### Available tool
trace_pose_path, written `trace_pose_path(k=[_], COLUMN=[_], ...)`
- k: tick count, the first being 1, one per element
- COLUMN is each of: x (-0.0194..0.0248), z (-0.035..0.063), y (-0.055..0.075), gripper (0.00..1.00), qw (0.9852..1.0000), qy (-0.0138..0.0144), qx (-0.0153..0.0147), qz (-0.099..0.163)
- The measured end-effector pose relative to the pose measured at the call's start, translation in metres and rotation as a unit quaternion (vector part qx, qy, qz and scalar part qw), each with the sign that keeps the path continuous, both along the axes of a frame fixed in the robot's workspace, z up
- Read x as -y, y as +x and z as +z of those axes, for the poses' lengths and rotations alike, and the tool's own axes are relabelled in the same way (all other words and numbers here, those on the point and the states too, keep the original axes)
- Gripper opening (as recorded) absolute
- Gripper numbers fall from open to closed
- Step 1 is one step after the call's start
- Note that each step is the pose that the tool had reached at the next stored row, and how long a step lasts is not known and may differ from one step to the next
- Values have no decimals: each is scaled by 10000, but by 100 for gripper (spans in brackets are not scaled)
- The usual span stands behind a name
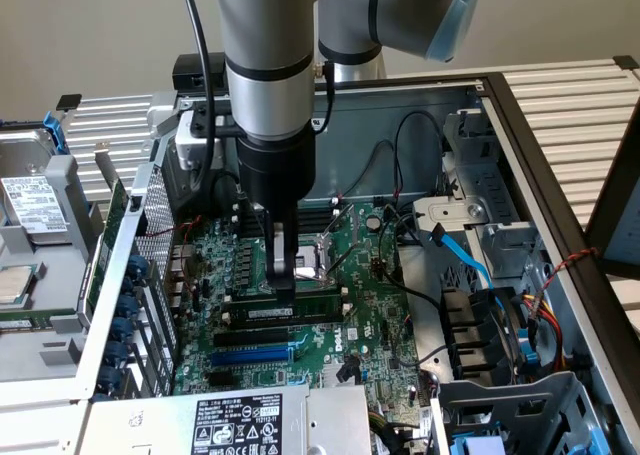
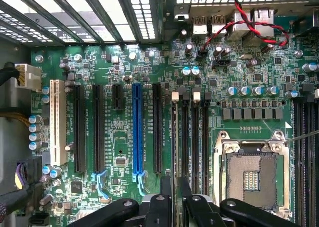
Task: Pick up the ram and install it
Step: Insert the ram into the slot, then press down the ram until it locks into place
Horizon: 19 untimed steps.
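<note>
Ram (image 1: 310, 308) is lying level along a black memory slot on the motherboard (image 1: 385, 370), beside the processor socket (image 1: 325, 253). Arm (image 1: 265, 65) is hanging vertically above it. Gripper (image 1: 284, 290) is clamping the Ram's middle between narrowly set fingers (image 2: 160, 212). Power-supply label (image 1: 237, 425) is carrying print too small to read.

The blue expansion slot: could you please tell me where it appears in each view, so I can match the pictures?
Exterior view: the blue expansion slot lies on the green board, between a black slot and the labelled silver box.
Wrist view: it runs lengthwise among parallel black slots.
Shared landmark: the square CPU socket.
</note>
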State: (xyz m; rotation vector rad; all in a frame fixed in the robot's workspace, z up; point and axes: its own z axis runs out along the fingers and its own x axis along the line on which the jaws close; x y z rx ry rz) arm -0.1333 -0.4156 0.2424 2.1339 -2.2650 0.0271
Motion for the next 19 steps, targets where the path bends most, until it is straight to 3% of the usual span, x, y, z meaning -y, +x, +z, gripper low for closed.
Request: trace_pose_path(k=[8, 10, 19], x=[-5, -6, -7], z=[66, 67, 61], y=[0, 0, 0], gripper=[20, 11, 10], qw=[10000, 9999, 9999], qy=[-99, -114, -121], qx=[0, 1, 0], qz=[0, 0, 0])
